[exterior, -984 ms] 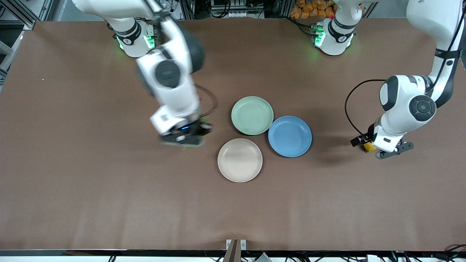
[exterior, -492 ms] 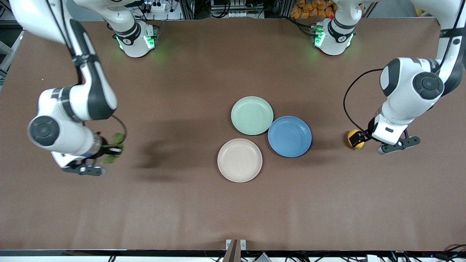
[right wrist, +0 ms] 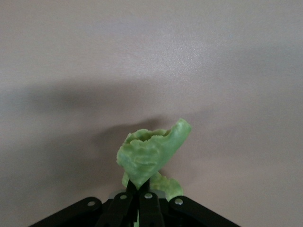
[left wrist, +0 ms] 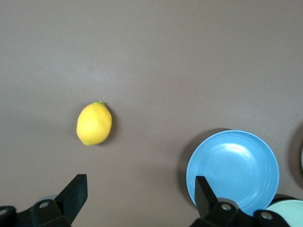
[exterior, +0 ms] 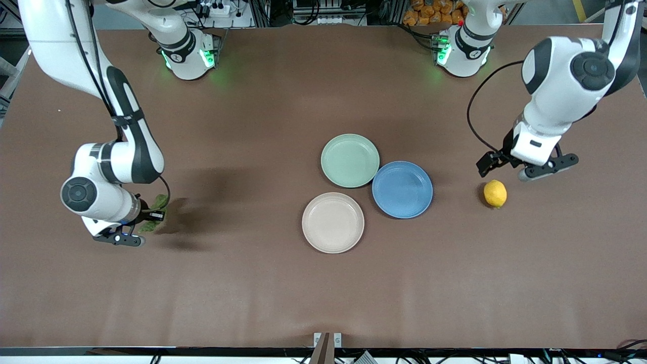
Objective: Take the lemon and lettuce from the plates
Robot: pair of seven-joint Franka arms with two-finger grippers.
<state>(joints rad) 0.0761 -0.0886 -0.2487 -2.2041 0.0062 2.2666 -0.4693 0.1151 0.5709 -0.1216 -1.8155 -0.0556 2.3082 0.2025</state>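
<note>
The lemon (exterior: 495, 193) lies on the bare table toward the left arm's end, beside the blue plate; it also shows in the left wrist view (left wrist: 94, 124). My left gripper (exterior: 493, 161) is open and empty, up in the air close to the lemon and apart from it (left wrist: 140, 191). My right gripper (exterior: 149, 216) is shut on the lettuce (exterior: 157, 203), a crinkled green leaf, low over the table at the right arm's end. In the right wrist view the lettuce (right wrist: 152, 153) sticks out from the shut gripper (right wrist: 142, 198). The mint plate (exterior: 350, 160) and the beige plate (exterior: 332, 222) are empty.
An empty blue plate (exterior: 402, 189) touches the mint plate and sits beside the beige one; it shows in the left wrist view (left wrist: 232, 170). Both arm bases stand at the table's edge farthest from the front camera.
My left gripper rose away from the lemon toward the bases; the lemon stays on the table. My right gripper sank and moved far across the table with the lettuce.
</note>
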